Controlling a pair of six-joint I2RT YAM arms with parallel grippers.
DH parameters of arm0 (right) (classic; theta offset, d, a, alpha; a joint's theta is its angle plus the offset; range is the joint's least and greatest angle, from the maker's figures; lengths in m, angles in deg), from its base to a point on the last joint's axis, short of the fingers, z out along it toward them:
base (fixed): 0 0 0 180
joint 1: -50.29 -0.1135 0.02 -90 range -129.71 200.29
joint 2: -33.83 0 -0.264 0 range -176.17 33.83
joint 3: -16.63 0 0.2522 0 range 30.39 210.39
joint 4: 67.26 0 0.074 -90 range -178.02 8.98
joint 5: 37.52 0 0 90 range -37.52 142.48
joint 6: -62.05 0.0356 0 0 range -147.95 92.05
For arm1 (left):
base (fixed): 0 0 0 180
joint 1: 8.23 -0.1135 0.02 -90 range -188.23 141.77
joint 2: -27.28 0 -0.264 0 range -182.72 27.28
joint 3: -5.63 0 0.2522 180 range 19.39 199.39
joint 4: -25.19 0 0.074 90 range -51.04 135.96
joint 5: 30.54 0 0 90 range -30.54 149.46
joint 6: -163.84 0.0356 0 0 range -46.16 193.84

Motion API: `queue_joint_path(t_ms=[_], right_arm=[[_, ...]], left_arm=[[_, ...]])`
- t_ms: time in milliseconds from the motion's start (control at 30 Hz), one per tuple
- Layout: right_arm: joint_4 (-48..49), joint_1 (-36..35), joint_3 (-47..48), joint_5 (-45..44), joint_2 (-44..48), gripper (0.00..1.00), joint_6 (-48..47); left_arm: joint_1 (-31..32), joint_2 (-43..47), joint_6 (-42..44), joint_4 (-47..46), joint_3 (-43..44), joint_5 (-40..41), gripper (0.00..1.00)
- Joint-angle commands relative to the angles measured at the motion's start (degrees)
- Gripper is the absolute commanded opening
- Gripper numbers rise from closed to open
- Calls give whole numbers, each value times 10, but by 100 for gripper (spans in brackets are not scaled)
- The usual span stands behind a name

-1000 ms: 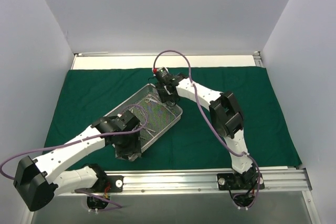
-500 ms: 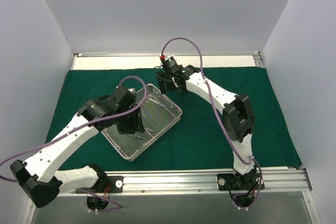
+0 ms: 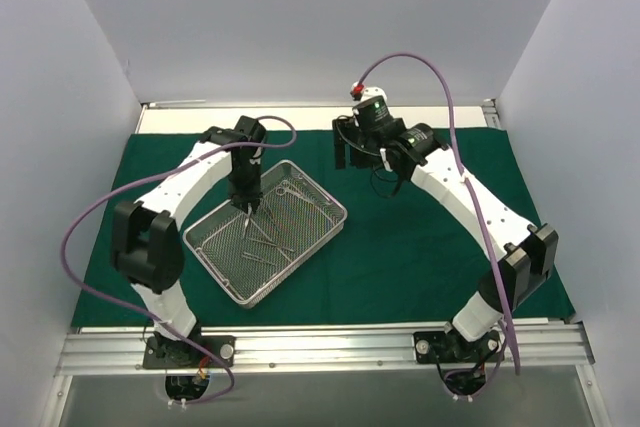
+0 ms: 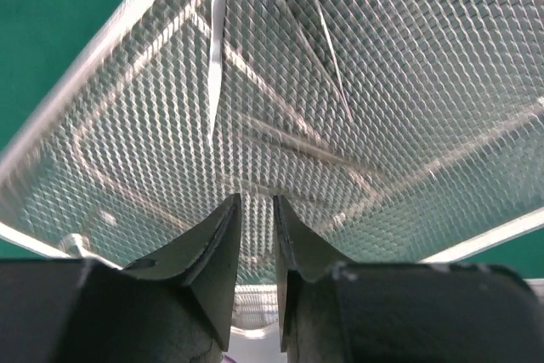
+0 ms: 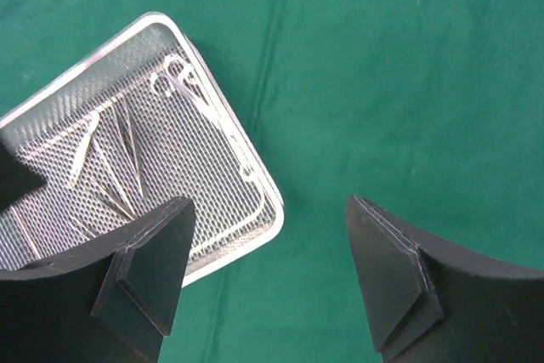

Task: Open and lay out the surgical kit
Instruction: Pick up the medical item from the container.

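The dark green drape (image 3: 420,237) lies spread flat over the table. The silver wire-mesh tray (image 3: 318,189) sits on it left of centre, turned diagonally. Thin steel instruments (image 3: 262,237) lie loose in it, with scissors (image 3: 292,190) near its far corner. My left gripper (image 3: 246,209) points down over the tray's far-left part. In the left wrist view its jaws (image 4: 255,201) stand a narrow gap apart just above the mesh (image 4: 340,82), empty, with forceps (image 4: 217,48) ahead. My right gripper (image 3: 350,159) hangs wide open and empty over the drape beyond the tray's far corner (image 5: 255,176).
A bare white strip of table (image 3: 200,119) runs behind the drape. White walls close in the left, back and right sides. A metal rail (image 3: 330,342) carries the arm bases at the near edge. Bare drape (image 5: 408,82) lies right of the tray.
My left arm has swung from the tray's near corner round to its far-left side, the gripper now over the mesh. My right gripper has risen off the tray's far corner and moved right.
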Motion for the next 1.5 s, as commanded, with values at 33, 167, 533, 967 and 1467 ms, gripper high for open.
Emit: queue_joint_path(t_ms=[33,167,533,967,1467], right_arm=[[-34,10,-36,-9,16,72,25],[-28,28,-49,-5,18,72,30],[-37,58,-26,18,-16,72,24],[-42,60,-18,16,-32,71,7],[-43,69,-27,21,-29,72,-5]], left_arm=[[-16,-90,64,-13,77,9,31],[-26,-149,90,-22,119,5,44],[-43,-198,59,-55,147,-93,53],[-45,-194,16,-72,126,-112,49],[-46,-230,6,-74,121,-110,50]])
